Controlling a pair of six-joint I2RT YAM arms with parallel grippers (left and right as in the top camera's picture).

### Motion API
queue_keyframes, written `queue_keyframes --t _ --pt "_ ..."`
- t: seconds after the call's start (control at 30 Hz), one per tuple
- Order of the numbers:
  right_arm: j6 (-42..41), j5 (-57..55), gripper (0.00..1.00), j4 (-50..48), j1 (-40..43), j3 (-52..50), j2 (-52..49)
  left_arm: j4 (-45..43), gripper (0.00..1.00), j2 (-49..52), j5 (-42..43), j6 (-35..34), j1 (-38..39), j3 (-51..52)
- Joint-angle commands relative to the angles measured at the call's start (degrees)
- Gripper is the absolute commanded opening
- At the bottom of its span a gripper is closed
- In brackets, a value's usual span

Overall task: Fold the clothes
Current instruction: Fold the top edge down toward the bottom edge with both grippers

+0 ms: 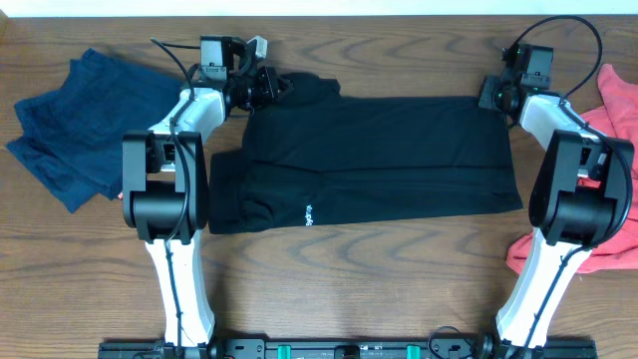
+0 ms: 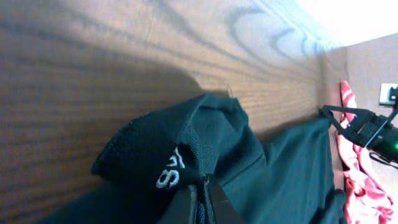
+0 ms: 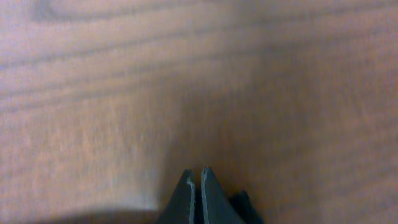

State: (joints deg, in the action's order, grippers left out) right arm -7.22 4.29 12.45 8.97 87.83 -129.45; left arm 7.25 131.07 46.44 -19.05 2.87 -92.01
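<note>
Left tool (image 2: 201,186) and right tool (image 3: 196,177) each clench one black T-shirt (image 1: 379,160) corner.

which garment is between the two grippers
The black shirt, spread flat mid-table. The blue garment lies outside the left gripper, the red garment outside the right gripper.

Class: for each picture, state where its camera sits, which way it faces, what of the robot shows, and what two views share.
Overhead: above the table, facing straight down; both arms, black T-shirt between them.
Left wrist: on the left arm, facing along the tabletop; left end effector shut on bunched shirt.
Right wrist: on the right arm, facing bare wood close up; right end effector shut.
Shared: overhead and left wrist both show the red garment and right end effector.
</note>
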Motion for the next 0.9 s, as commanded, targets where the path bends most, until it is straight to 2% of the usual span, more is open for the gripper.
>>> queue_keyframes --t 0.0,0.2,0.27,0.4,0.57,0.87 --pt "-0.42 -1.16 0.01 4.46 0.09 -0.85 2.29 3.26 0.06 -4.96 1.33 1.49 -0.26 -1.09" --pt "-0.39 -2.19 0.01 19.65 0.35 -0.26 14.71 23.02 0.06 -15.02 -0.02 7.45 -1.14 -1.07" --pt "-0.44 -3.72 0.01 26.77 0.35 -0.28 17.77 31.58 0.06 -18.64 -3.43 9.64 -1.46 -1.07" --pt "-0.44 -8.46 0.01 38.80 0.35 -0.28 20.74 48.26 0.06 -24.63 -15.54 12.50 -1.84 -1.07" --pt "-0.57 -12.66 0.01 50.01 0.35 -0.46 20.87 61.16 0.06 -26.73 -17.16 15.65 -1.77 -1.05" --pt "-1.95 -14.45 0.01 58.99 0.35 -0.85 20.87 64.02 0.06 -26.71 -17.16 16.04 -1.77 8.46"
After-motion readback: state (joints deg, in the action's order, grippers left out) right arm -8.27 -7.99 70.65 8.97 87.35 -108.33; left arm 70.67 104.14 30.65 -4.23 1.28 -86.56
